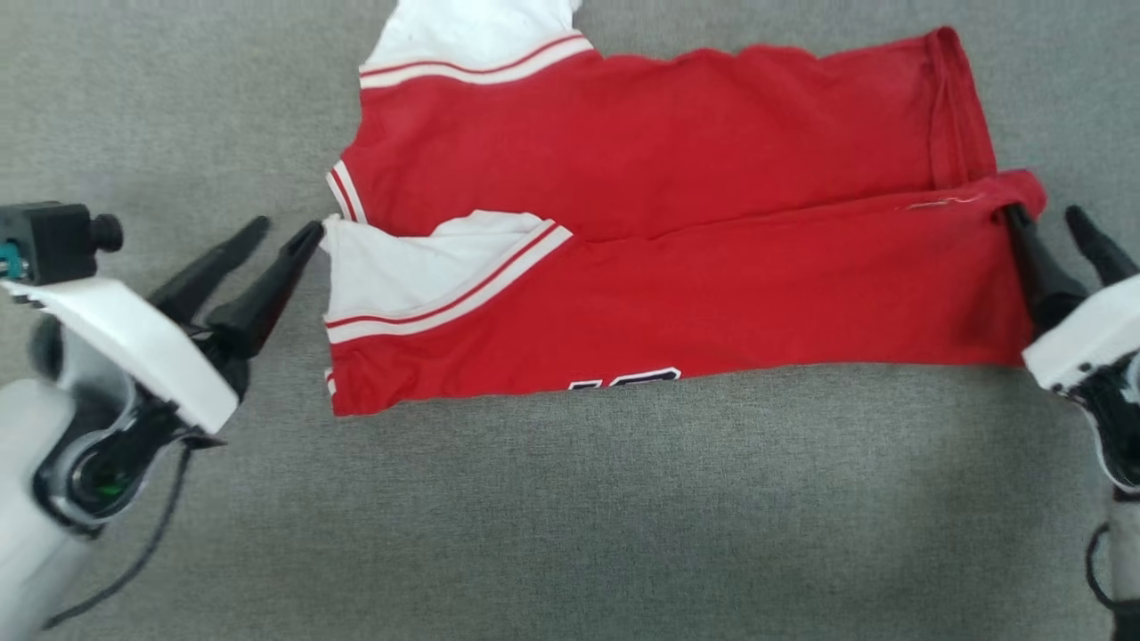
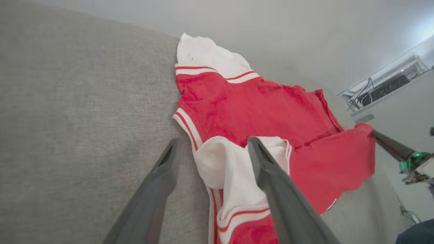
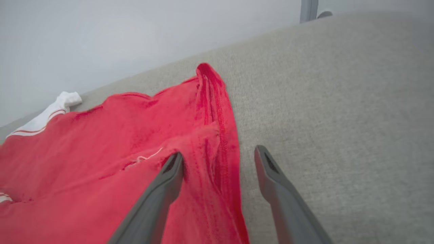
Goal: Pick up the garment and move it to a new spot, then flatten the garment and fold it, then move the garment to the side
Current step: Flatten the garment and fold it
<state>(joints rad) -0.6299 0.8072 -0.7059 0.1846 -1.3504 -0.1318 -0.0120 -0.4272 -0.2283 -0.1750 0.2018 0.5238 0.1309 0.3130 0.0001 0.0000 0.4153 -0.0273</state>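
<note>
Garment lies flat on the grey cloth surface, toward its far edge, folded once along its length: the near half is laid over the far half, and the fold's open edge runs left to right through the middle. Sleeves are at the left end, hem at the right end. The far sleeve is white with red-striped trim and is cut off by the top of the head view. In the left wrist view it reaches close to the surface's far edge. The near sleeve lies on top of the red body. A strip of black-and-white lettering shows at the garment's near edge (too little of it to read).

Left gripper: jaws open, at the garment's left end. In the left wrist view one finger lies over the near sleeve and the other over bare grey cloth, so the sleeve's edge sits between them, unpinched.

Right gripper: jaws open, at the right end by the folded-over hem corner. In the right wrist view one fingertip is tucked under the red cloth, the other is over the bare surface just beside the hem. A pale loose thread lies at that corner.
</note>
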